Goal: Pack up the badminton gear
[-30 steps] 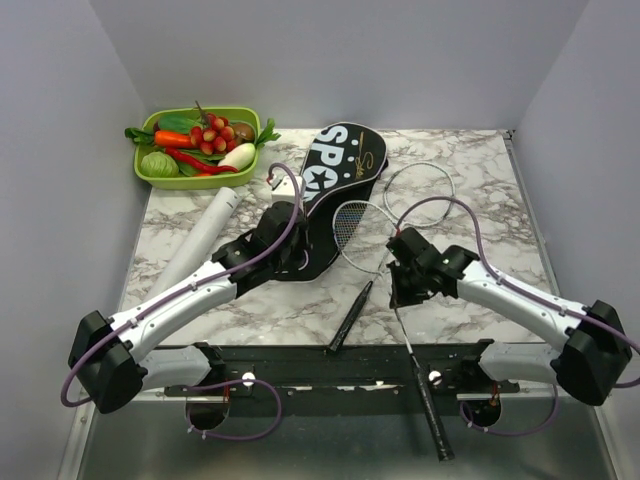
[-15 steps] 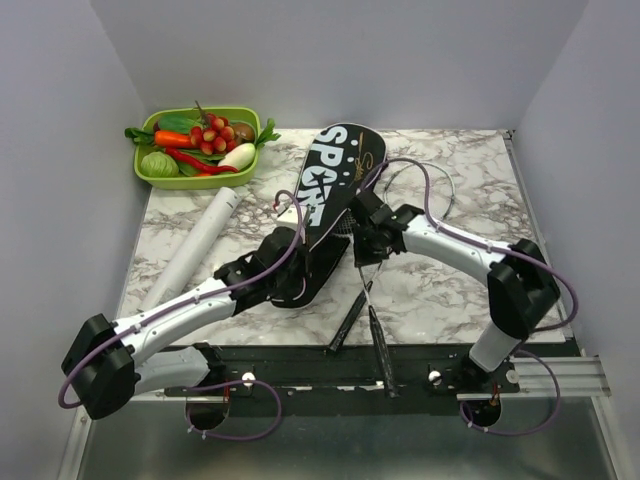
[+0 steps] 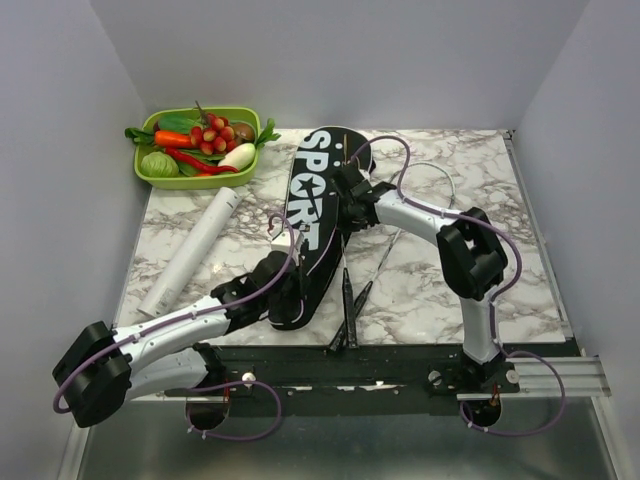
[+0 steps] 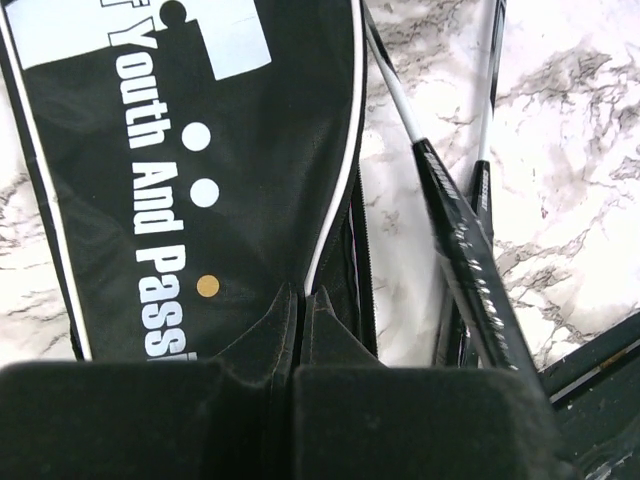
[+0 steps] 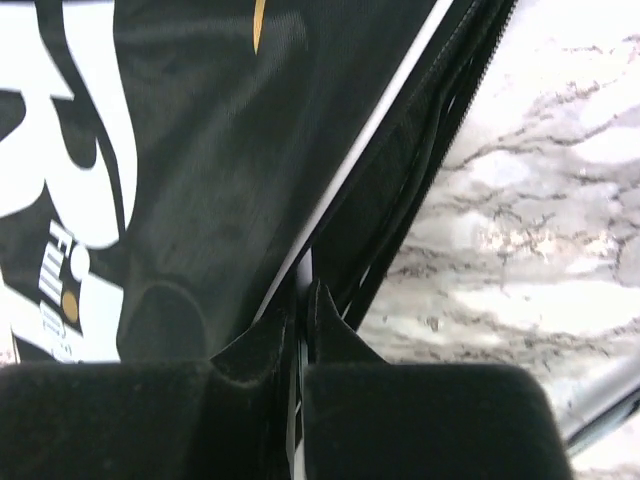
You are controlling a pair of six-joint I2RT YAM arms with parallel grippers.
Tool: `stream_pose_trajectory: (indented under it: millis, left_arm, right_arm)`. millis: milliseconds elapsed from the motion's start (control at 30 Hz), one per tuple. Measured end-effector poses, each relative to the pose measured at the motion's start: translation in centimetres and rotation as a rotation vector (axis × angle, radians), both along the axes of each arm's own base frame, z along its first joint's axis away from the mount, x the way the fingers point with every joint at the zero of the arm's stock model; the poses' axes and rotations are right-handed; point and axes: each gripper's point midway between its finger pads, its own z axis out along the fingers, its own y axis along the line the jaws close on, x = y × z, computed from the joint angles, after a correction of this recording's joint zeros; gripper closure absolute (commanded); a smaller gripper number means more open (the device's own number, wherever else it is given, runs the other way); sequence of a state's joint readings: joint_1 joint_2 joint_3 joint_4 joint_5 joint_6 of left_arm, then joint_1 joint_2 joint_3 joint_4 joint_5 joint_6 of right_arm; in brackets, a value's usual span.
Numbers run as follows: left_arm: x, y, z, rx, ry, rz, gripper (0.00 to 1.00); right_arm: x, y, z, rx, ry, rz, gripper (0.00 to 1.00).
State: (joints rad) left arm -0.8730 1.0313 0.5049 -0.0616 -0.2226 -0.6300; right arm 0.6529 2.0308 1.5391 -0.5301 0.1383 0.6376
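The long black racket-shaped bag with the white word "SPORT" lies on the white marble table. Its wide end is near the far side and its narrow end points to the arm bases.

The left gripper is at the narrow end of the bag. In the left wrist view its two fingers are pressed together on the bag's right edge, with the fabric and the white piping pinched between them. The right gripper is at the right edge of the wide part. In the right wrist view its fingers are closed tightly on a racket's thin shaft, next to the open zipper side.

One of the two thin silver-framed rackets lies just beside the bag on its right, and the right gripper holds the other. Their black handles cross near the front edge of the table. One shaft goes up through the right gripper into the bag's opening. The other shaft runs diagonally to the right, and a thin round frame is visible behind the right arm.

The long white tube lies diagonally to the left of the bag, apart from it. The green tray of toy vegetables stands at the far left corner.
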Motion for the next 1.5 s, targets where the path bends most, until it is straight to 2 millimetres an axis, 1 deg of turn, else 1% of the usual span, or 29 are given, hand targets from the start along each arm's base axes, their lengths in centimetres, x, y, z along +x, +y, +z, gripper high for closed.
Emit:
stream_pose_trajectory:
  millis: [67, 100, 167, 233, 267, 300, 433, 567, 667, 733, 867, 933, 1000, 1067, 1167, 1233, 1367, 1500]
  left_arm:
    - [-0.2, -0.2, -0.7, -0.001, 0.016, -0.003, 1.0]
    - [-0.2, -0.3, -0.8, -0.002, 0.02, -0.004, 1.0]
    - [-0.2, -0.6, -1.1, -0.002, 0.026, -0.008, 1.0]
    - [-0.1, -0.7, -1.3, -0.001, 0.029, -0.009, 1.0]
    - [-0.1, -0.8, -1.4, 0.0, 0.03, -0.009, 1.0]
    - [0.0, -0.8, -1.5, 0.002, 0.032, -0.009, 1.0]
    - [0.2, -1.2, -1.6, 0.007, 0.036, -0.012, 1.0]
    - [0.5, -1.7, -1.1, 0.003, 0.03, -0.017, 1.0]
    - [0.7, -1.9, -0.7, -0.002, 0.024, -0.018, 1.0]
    - [0.7, -2.0, -0.6, -0.004, 0.021, -0.019, 1.0]
    - [0.8, -2.0, -0.6, -0.003, 0.02, -0.019, 1.0]
    - [0.8, -1.9, -0.6, -0.002, 0.019, -0.017, 1.0]
    - [0.8, -1.9, -0.6, -0.001, 0.019, -0.017, 1.0]
    - [0.8, -1.9, -0.6, 0.0, 0.018, -0.015, 1.0]
    - [0.8, -1.9, -0.6, 0.002, 0.016, -0.012, 1.0]
    - [0.9, -1.8, -0.6, 0.003, 0.015, -0.009, 1.0]
    - [0.8, -1.9, -0.6, 0.004, 0.013, -0.01, 1.0]
    - [0.8, -1.9, -0.6, 0.003, 0.013, -0.007, 1.0]
  right_arm:
    - [0.5, 0.3, -0.8, 0.005, 0.0, -0.013, 0.7]
    - [0.7, 0.4, -1.0, 0.008, 0.0, -0.019, 0.59]
    - [0.9, 0.4, -1.2, 0.019, -0.004, -0.033, 0.52]
    - [1.0, 0.3, -0.8, 0.034, -0.021, -0.038, 0.46]
    - [0.8, 0.1, -0.7, 0.039, -0.026, -0.04, 0.45]
    - [0.4, -0.3, -0.4, 0.04, -0.028, -0.04, 0.41]
    - [-1.7, -1.9, 1.3, 0.051, -0.048, -0.031, 0.39]
    - [-4.6, -3.2, 4.2, 0.1, -0.082, 0.011, 0.39]
    - [-6.8, -4.0, 5.1, 0.128, -0.08, 0.057, 0.39]
    - [-8.4, -4.3, 4.8, 0.142, -0.061, 0.093, 0.39]
    - [-13.0, -4.8, 3.2, 0.164, 0.017, 0.178, 0.39]
    - [-15.2, -4.6, 3.2, 0.184, 0.04, 0.221, 0.39]
    - [-16.9, -4.4, 3.6, 0.21, 0.043, 0.253, 0.39]
    - [-18.2, -4.2, 4.2, 0.237, 0.037, 0.271, 0.39]
    - [-20.1, -4.2, 4.1, 0.26, 0.051, 0.284, 0.39]
    - [-21.1, -4.2, 3.3, 0.262, 0.072, 0.284, 0.39]
    - [-23.7, -4.7, 1.0, 0.248, 0.142, 0.281, 0.39]
    - [-25.3, -4.8, -0.4, 0.258, 0.183, 0.272, 0.39]
